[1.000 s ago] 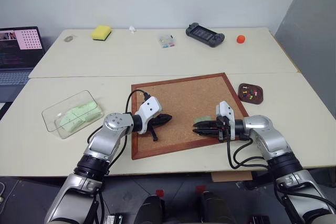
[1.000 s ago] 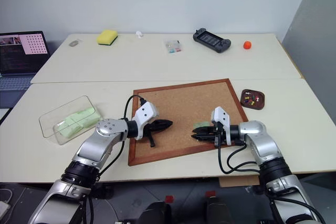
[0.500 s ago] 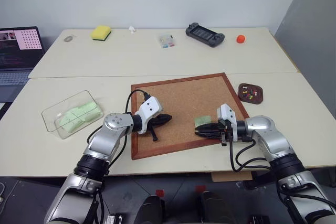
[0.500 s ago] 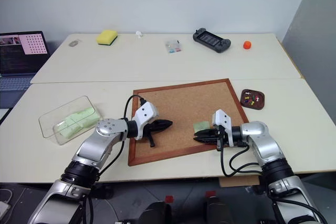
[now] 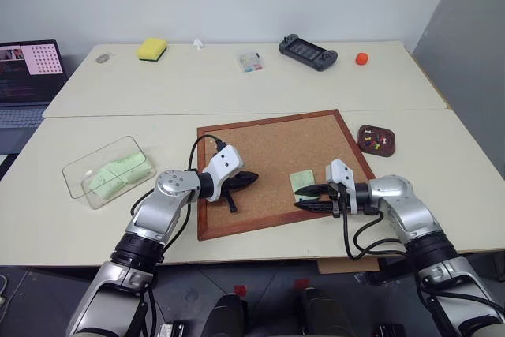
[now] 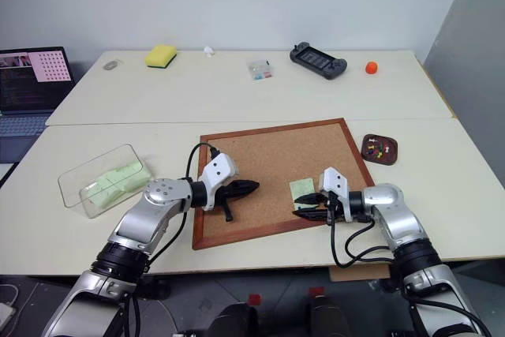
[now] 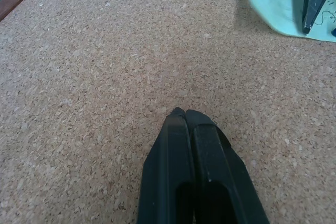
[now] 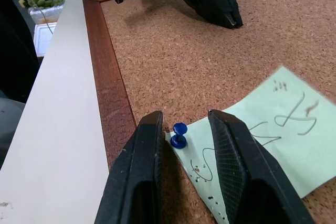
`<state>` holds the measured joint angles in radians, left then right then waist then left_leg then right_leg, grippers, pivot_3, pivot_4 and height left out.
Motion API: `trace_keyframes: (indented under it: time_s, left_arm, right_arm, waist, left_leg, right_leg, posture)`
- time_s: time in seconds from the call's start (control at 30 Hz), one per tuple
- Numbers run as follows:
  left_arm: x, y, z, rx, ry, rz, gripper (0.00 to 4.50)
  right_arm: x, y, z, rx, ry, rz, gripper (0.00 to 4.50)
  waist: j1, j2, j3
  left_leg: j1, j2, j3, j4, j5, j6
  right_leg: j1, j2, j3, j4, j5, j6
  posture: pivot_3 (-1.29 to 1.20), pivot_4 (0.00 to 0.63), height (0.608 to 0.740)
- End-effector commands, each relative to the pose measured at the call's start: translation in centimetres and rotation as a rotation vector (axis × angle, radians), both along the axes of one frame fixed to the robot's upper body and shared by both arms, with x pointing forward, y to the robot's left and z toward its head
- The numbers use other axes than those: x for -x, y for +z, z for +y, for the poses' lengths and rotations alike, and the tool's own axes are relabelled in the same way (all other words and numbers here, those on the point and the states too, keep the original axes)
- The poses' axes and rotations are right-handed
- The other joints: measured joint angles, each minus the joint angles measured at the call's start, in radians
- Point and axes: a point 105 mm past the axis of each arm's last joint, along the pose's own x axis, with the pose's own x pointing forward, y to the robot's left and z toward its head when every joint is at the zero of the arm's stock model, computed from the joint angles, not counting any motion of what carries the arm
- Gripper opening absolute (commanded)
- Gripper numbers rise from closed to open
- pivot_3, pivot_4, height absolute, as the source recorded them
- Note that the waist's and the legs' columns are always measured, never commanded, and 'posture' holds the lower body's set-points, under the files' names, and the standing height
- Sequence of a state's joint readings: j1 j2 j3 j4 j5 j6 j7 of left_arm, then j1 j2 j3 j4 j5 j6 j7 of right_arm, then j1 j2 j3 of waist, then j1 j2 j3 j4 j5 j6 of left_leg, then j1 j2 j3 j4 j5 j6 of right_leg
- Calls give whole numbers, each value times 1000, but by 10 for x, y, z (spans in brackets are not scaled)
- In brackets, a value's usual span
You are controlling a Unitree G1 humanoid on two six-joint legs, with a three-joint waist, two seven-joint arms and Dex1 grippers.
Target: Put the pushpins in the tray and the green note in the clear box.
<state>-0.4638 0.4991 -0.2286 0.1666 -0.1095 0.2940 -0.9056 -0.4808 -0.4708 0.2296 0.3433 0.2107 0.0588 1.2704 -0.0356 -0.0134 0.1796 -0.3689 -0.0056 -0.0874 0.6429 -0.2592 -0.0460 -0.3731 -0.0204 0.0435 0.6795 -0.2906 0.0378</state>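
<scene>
A pale green note with scribbles lies on the corkboard. A blue pushpin stands in its corner. My right gripper is open, with one finger on each side of that pin and neither touching it. My left gripper rests shut on the cork to the left of the note, holding nothing. The dark brown tray sits just off the board's right edge with several coloured pushpins in it. The clear box stands at the left with pale green notes inside.
On the far table are a yellow sponge, a small clear case of coloured bits, a black game controller and an orange ball. A laptop stands open at the far left. The board has a raised wooden frame.
My right gripper has opened a bit wider, and more of the green note shows beside its fingers. The left arm has kept still.
</scene>
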Motion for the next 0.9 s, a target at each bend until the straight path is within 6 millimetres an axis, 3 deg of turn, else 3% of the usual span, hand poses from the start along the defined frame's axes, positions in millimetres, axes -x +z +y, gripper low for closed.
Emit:
trace_keyframes:
  time_s: [0.03,0.27,0.5,0.9]
  left_arm:
    - [8,-22,8,-58,15,77,0]
    - [8,-22,8,-57,12,77,0]
    - [7,-22,7,-56,10,77,0]
    - [8,-23,6,-55,7,79,0]
  right_arm:
    - [-3,7,1,-8,16,-30,1277]
    - [-2,9,2,-19,20,-26,66]
    - [-4,18,-3,-32,12,-34,22]
    - [-8,53,-8,-36,21,-145,22]
  waist:
    - [0,0,0]
    - [0,0,0]
    - [-1,0,0]
    - [0,0,1]
  left_leg:
    - [0,0,0,0,0,0]
    - [0,0,0,0,0,0]
    - [0,0,0,0,0,0]
    - [-2,0,0,0,0,0]
  right_leg:
    - [0,0,0,0,0,0]
    - [0,0,0,0,0,0]
    - [0,0,0,0,0,0]
    - [-1,-1,0,-1,0,0]
  posture:
    - [0,150,740]
    - [0,150,740]
    - [0,150,740]
    - [0,150,740]
